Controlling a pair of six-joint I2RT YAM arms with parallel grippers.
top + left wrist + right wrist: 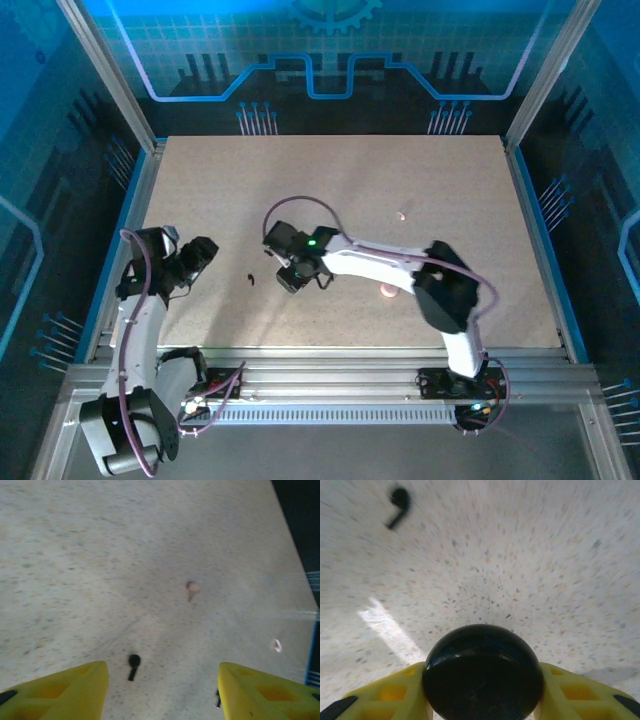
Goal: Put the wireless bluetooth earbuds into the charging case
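As seen from above, one earbud (250, 279) lies on the table (420, 170) between the left gripper (200, 252) and the right gripper (290, 278), nearer the right one. In the left wrist view, the left gripper (162, 672) stands open and empty, with the earbud (133, 666) just ahead between its fingers. In the right wrist view, the right gripper (482, 677) clamps a round black puck (482, 662), and the earbud (397, 505) lies ahead to the left, well apart.

Beige speckled tabletop (330, 170). Aluminium frame rail (330, 385) at 6 o'clock. Blue-lit circuit-pattern wall (180, 40) at 12, gear emblem (335, 12) on it.
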